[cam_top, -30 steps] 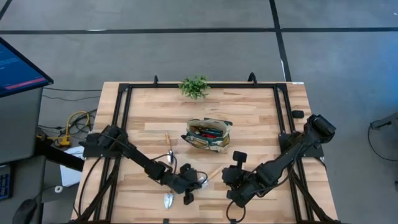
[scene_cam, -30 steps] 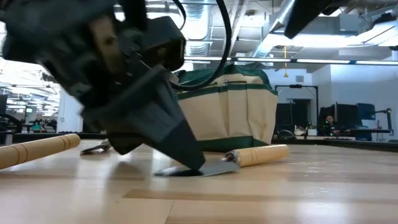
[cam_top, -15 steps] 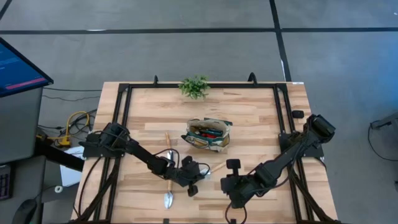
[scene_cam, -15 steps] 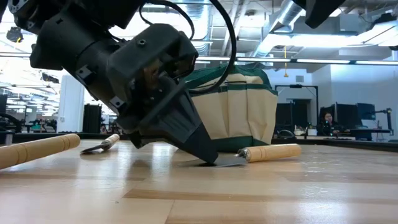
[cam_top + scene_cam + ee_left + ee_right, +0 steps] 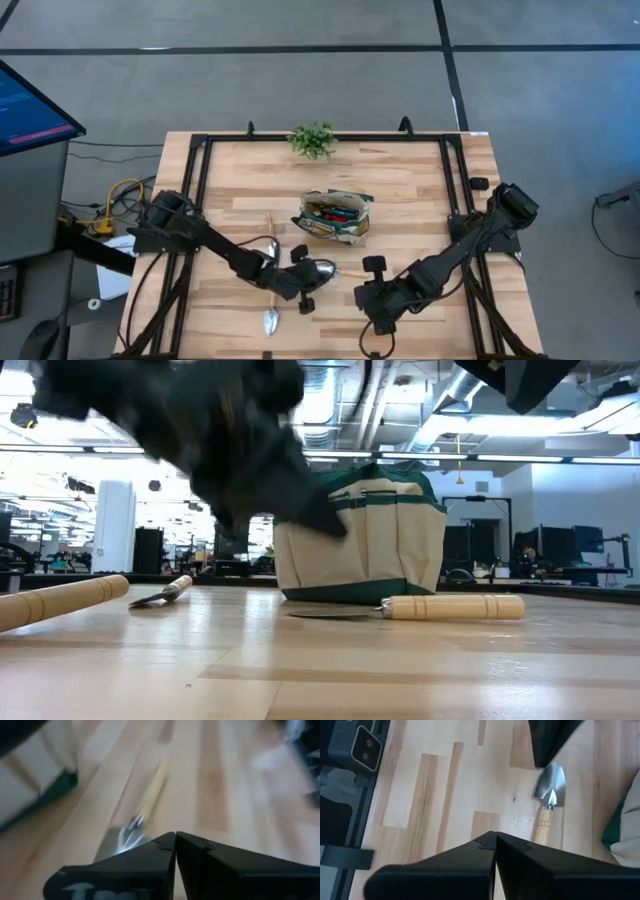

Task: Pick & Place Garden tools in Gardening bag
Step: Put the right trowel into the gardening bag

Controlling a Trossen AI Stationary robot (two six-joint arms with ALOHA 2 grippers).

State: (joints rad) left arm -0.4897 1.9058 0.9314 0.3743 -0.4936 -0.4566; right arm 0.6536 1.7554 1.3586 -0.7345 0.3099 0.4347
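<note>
A silver trowel (image 5: 547, 800) with a wooden handle lies flat on the table in front of the tan and green gardening bag (image 5: 335, 216), also in the low view (image 5: 450, 606). My left gripper (image 5: 175, 837) is shut and empty. It hangs just above the trowel's blade (image 5: 122, 839), clear of it (image 5: 300, 500). My right gripper (image 5: 495, 836) is shut and empty too, hovering over the table's near right part (image 5: 372, 318). The bag stands on its base with red and dark tools showing in its mouth.
Two more wooden-handled tools lie left of the bag, one (image 5: 269, 232) farther back, the other with its blade (image 5: 270, 321) at the near edge. A leafy green plant (image 5: 313, 140) stands at the far edge. A black frame (image 5: 196, 200) lines the table.
My left gripper, whose shut tip was down on the trowel's blade, has risen off it and gone toward the bag. Under that tip the trowel slid along the table toward the right edge; it now lies flat by itself.
</note>
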